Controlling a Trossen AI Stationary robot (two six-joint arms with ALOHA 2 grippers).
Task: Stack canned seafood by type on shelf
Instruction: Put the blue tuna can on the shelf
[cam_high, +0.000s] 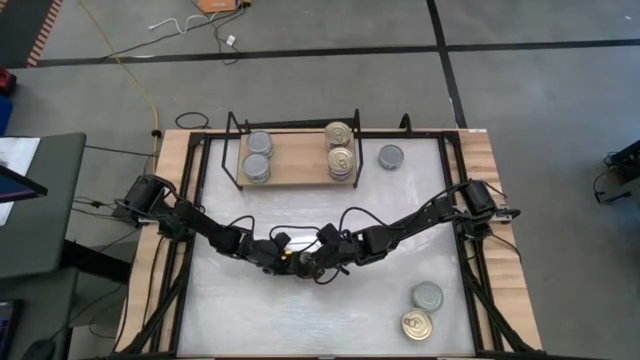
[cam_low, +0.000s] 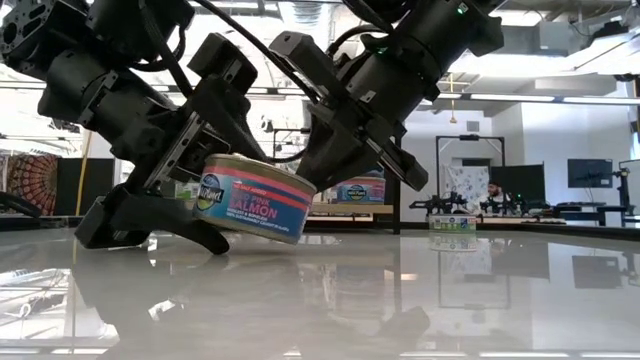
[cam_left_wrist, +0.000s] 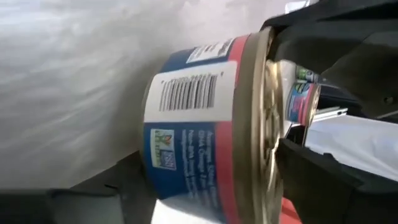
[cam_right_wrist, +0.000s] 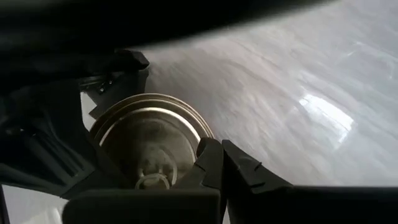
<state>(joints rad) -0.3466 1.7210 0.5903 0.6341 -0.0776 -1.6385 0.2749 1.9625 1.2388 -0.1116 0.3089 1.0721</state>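
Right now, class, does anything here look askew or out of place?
Yes: the salmon can between the left gripper and the right gripper sits tilted, one edge lifted off the white table.

Tilted gold-topped salmon tin (cam_low: 252, 198) sits mid-table; apparently four tins (cam_high: 258, 155) stacked on the shelf (cam_high: 295, 172).

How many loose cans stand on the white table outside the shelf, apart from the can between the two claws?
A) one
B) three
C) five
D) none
B: the high view shows one grey-topped can just right of the shelf, plus a grey-topped can and a gold-topped can near the table's front right corner.
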